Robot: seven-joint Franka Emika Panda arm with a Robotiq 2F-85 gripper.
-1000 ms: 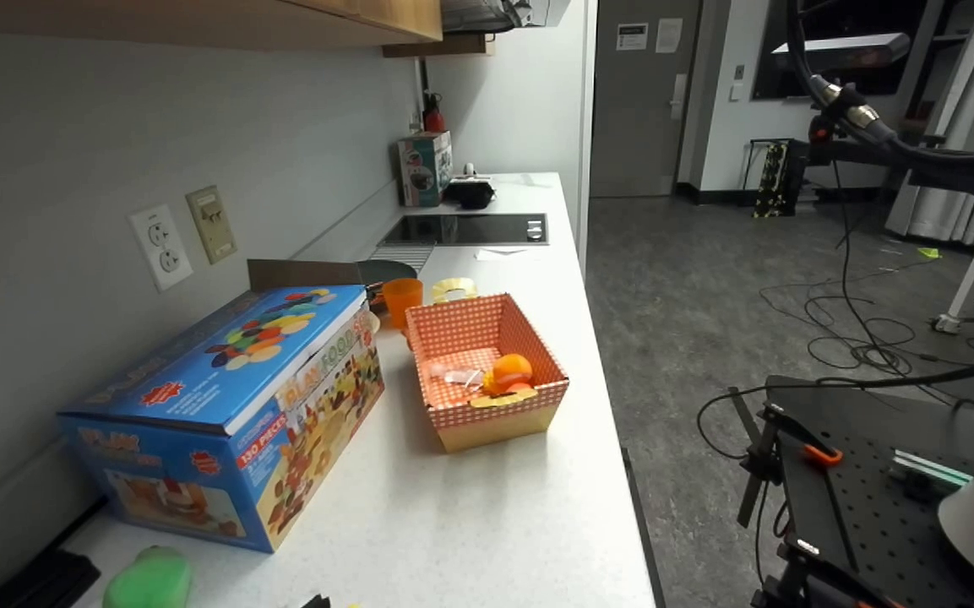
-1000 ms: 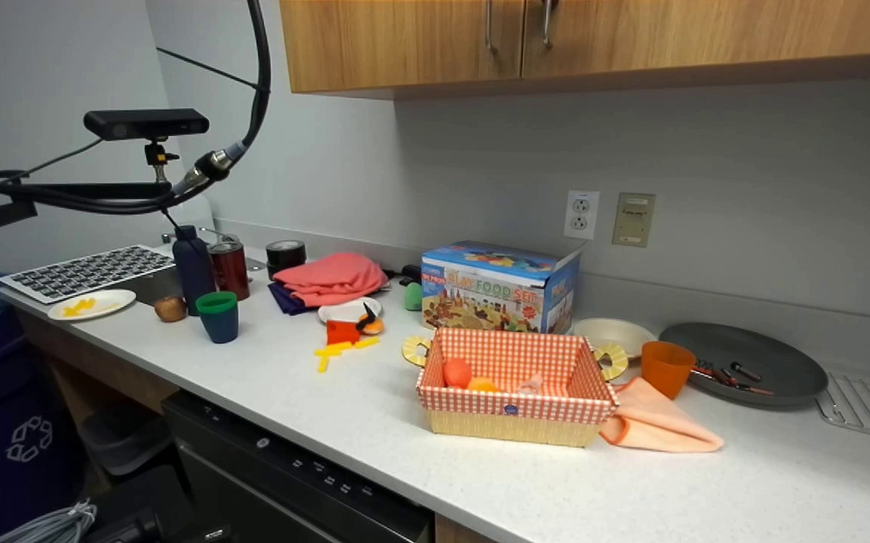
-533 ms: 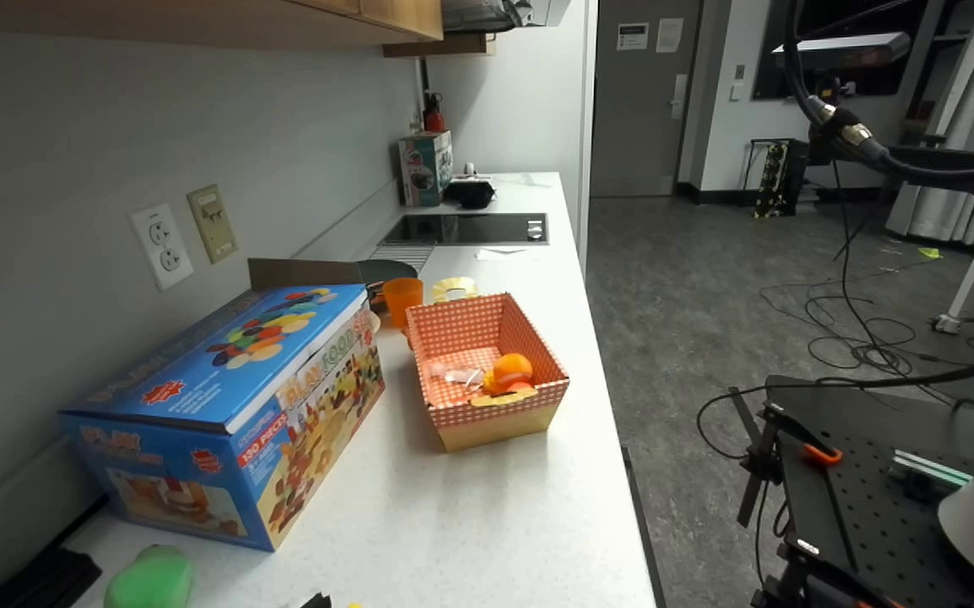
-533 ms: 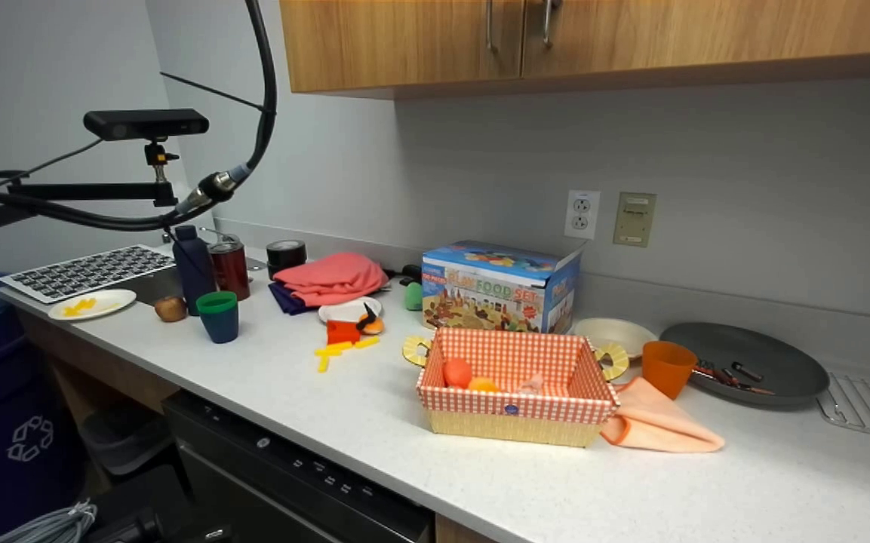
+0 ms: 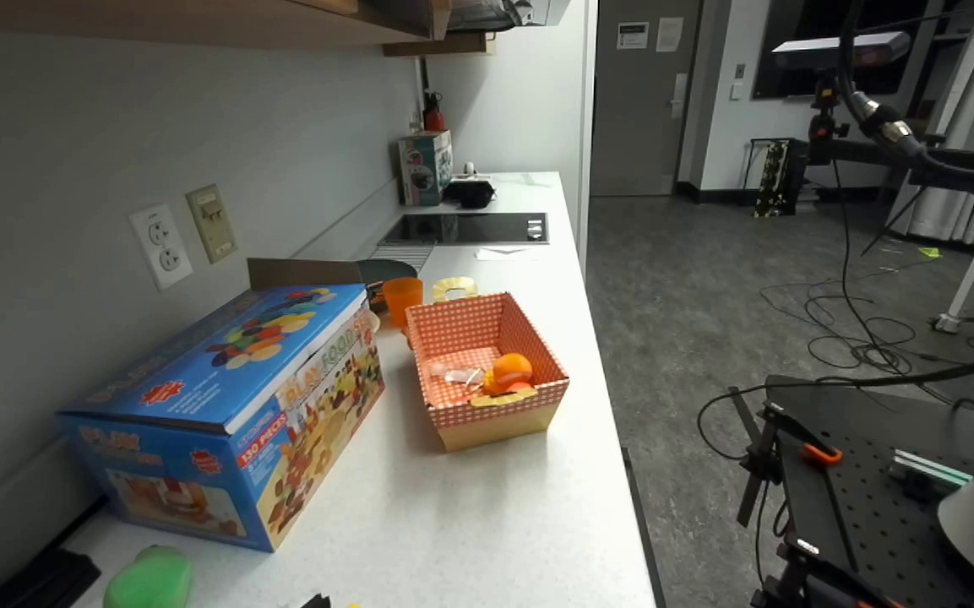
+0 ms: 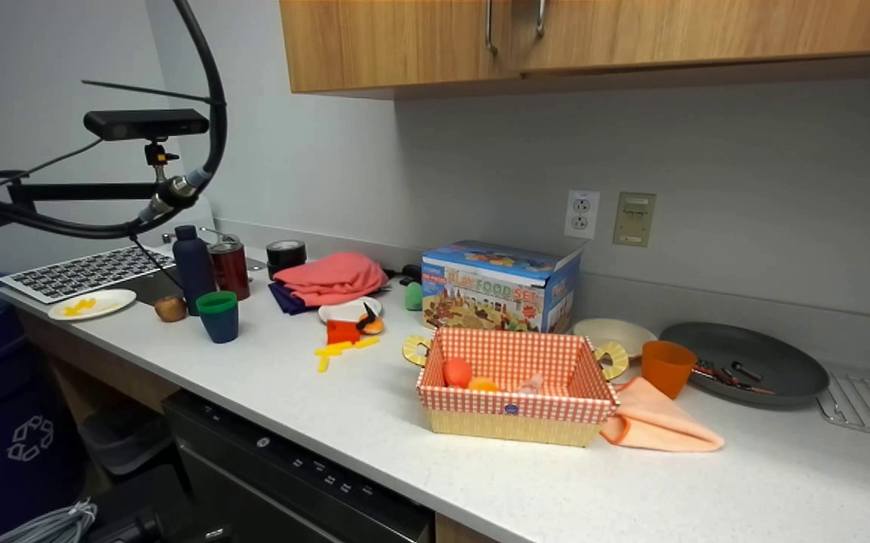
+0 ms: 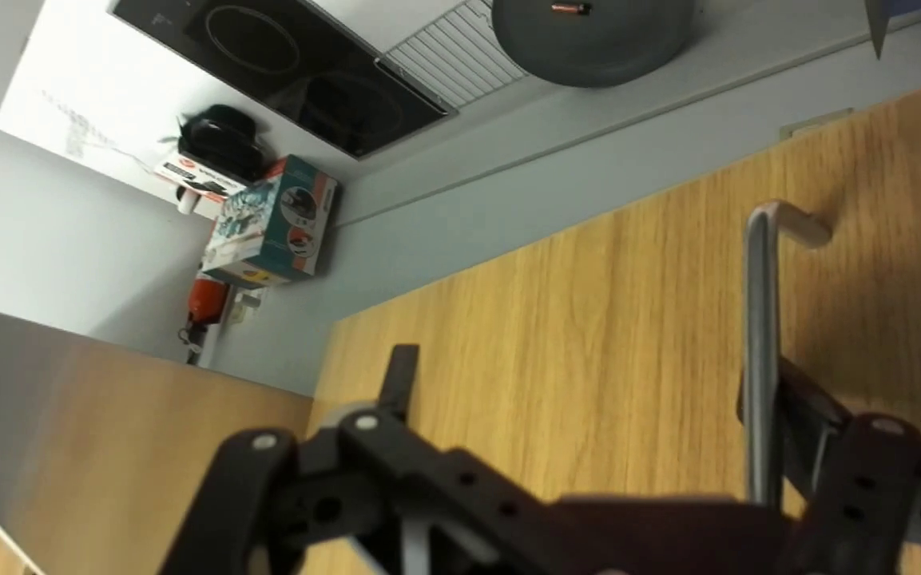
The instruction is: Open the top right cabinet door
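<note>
The top right cabinet door (image 6: 721,32) is a plain light tan wooden panel. It stands ajar, with its lower free corner out from the cabinet front. A dark gap (image 5: 395,12) shows behind it in an exterior view. Its metal bar handle (image 6: 541,16) sits near the free edge. In the wrist view the door (image 7: 588,295) fills the middle, and its handle (image 7: 762,319) runs past the right finger. My gripper (image 7: 576,375) is wide open. The right fingertip is behind the bar, between bar and door; the left finger (image 7: 400,375) is well apart. Both exterior views leave the gripper out.
The left cabinet door (image 6: 397,45) is shut beside it. A shiny grey panel (image 7: 109,415) stands past the door's far end. Below, the counter (image 6: 374,422) holds a checked basket (image 6: 514,407), a blue box (image 6: 484,298) and a dark pan (image 6: 751,354). The arm's cable (image 6: 216,113) hangs in view.
The right door has swung outward from shut to ajar, and its handle has shifted slightly left. The arm's cable and connector have moved away from the cabinets. The counter items have not moved.
</note>
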